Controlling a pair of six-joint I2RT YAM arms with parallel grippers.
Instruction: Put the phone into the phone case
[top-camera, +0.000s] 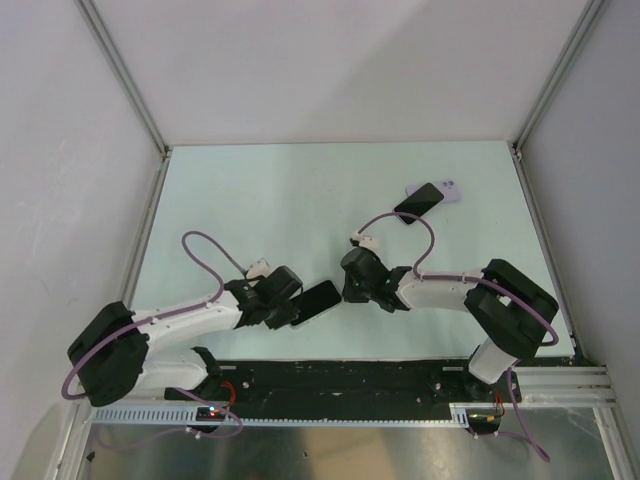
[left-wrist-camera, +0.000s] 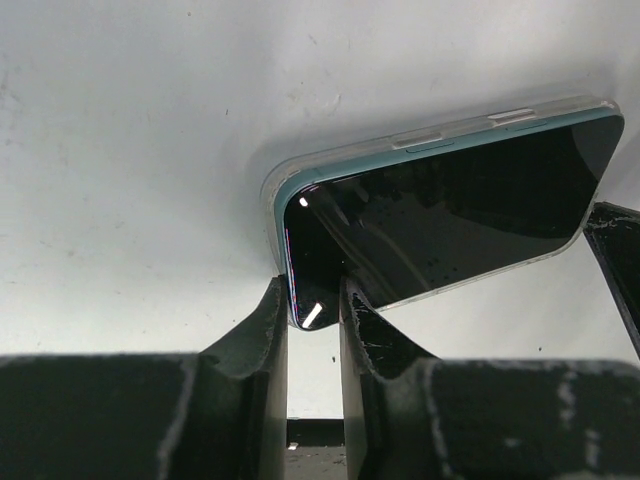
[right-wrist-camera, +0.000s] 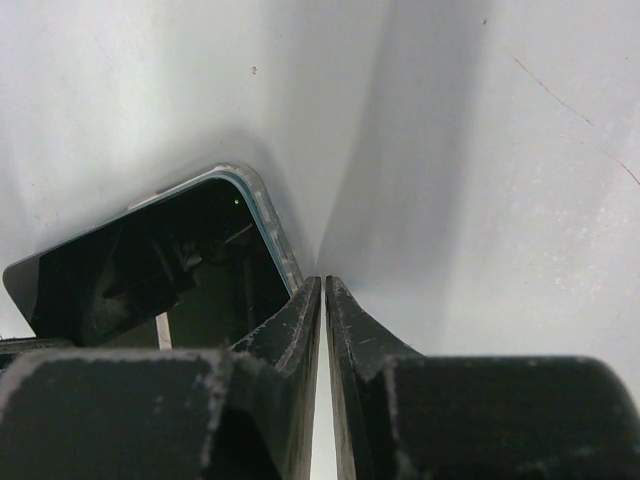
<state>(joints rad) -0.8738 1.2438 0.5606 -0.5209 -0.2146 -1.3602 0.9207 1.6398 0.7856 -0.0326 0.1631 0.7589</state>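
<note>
Left end effector (left-wrist-camera: 312, 297) pinches cased phone (left-wrist-camera: 440, 200); second phone (top-camera: 419, 199) well apart.

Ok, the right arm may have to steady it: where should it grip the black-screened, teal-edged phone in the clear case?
Probably the black-screened phone's free short end, nearest the right gripper, approached from that side, jaws spanning the thin thickness. The left gripper pinches one corner, so that end is taken; the right's shut jaws must open first.
</note>
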